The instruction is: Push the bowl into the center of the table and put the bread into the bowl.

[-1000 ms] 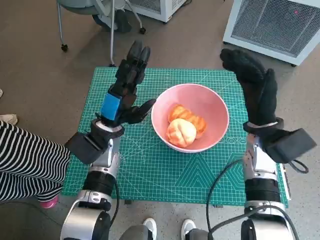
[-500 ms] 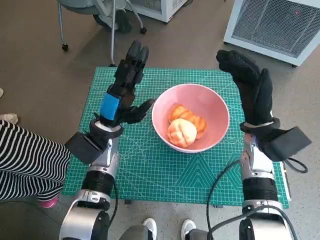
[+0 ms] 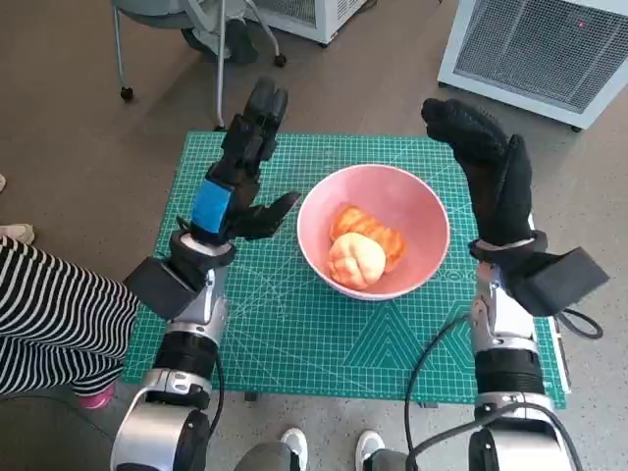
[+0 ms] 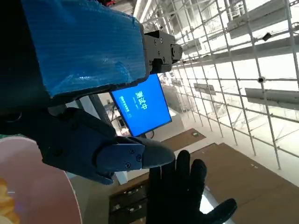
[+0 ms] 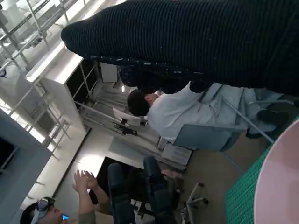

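Observation:
A pink bowl (image 3: 417, 221) stands near the middle of the green cutting mat (image 3: 294, 334) in the head view. Inside it lie orange and pale pieces of bread (image 3: 359, 250). My left hand (image 3: 243, 172) is raised to the left of the bowl, fingers spread and upright, holding nothing. My right hand (image 3: 491, 172) in its black glove is raised to the right of the bowl, also holding nothing. The left wrist view shows the bowl's rim (image 4: 56, 186) and the gloved right hand (image 4: 184, 196) beyond it. The bowl's edge (image 5: 280, 182) shows in the right wrist view.
A white grilled unit (image 3: 540, 49) stands on the floor at the back right. Chair legs (image 3: 211, 39) stand behind the mat. A person's striped trouser leg shows at the left. People (image 5: 177, 112) sit and stand beyond in the right wrist view.
Both hands have drifted slightly leftward. The bowl and bread stay put.

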`<state>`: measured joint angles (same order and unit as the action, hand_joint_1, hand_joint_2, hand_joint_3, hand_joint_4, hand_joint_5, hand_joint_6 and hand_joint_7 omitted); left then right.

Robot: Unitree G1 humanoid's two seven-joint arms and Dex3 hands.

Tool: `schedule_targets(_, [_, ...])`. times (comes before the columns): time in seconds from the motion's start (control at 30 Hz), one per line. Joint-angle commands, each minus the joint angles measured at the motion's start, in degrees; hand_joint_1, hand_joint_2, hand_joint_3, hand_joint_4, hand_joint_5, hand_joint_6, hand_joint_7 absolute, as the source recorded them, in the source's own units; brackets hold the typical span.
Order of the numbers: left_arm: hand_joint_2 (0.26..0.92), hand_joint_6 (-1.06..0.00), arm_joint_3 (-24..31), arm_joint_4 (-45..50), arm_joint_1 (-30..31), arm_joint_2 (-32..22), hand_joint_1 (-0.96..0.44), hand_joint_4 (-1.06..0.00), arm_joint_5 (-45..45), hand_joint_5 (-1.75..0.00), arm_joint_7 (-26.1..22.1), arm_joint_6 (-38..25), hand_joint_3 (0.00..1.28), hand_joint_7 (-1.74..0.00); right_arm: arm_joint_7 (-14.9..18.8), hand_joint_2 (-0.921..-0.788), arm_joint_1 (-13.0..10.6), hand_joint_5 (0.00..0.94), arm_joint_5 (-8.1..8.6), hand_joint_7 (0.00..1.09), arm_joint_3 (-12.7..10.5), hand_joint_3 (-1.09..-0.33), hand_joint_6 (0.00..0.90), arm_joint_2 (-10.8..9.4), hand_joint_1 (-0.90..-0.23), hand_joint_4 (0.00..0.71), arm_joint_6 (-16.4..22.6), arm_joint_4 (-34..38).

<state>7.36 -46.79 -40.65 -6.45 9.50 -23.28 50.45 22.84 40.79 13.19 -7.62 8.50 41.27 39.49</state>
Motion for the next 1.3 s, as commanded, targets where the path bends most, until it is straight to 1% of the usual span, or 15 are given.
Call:
schedule_targets(0.03, [0.921, 0.0, -0.07, -0.75, -1.11, -0.41, -0.71, 0.0, 0.27, 0.0, -0.61, 0.52, 0.43, 0.0, 0.15, -0.921, -1.8, 0.001, -0.27, 0.37, 0.26, -0.735, 0.042, -0.4, -0.71, 0.132, -1.31, -0.87])
schedule_targets(0.3, [0.921, -0.01, 0.0, -0.71, -1.2, -0.29, -0.73, 0.0, 0.88, 0.0, -1.65, 0.25, 0.43, 0.0, 0.44, -0.921, -2.1, 0.001, 0.28, 0.37, 0.19, -0.735, 0.04, -0.49, -0.711, 0.132, -1.69, -1.94])
schedule_targets(0.67, [0.921, -0.01, 0.23, -0.57, -1.11, -0.14, -0.74, 0.0, 2.16, 0.0, -3.4, -0.09, 0.43, 0.0, 0.97, -0.921, -2.05, 0.002, 0.82, 0.38, -0.02, -0.731, 0.043, -0.85, -0.714, 0.136, -1.32, -1.64])
schedule_targets(0.93, [0.921, -0.01, 0.4, -0.38, -0.87, -0.06, -0.74, 0.0, 3.65, 0.0, -5.08, -0.37, 0.4, -0.01, 1.49, -0.921, -2.08, 0.002, 1.2, 0.38, -0.17, -0.732, 0.046, -1.1, -0.713, 0.137, -1.28, -1.84])
schedule_targets(1.3, [0.921, -0.02, 0.75, -0.56, -1.01, 0.07, -0.73, 0.0, 5.24, 0.0, -7.0, -1.1, 0.37, -0.01, 1.74, -0.921, -1.93, 0.001, 1.11, 0.39, -0.32, -0.732, 0.044, -1.22, -0.719, 0.136, -1.06, -1.78])
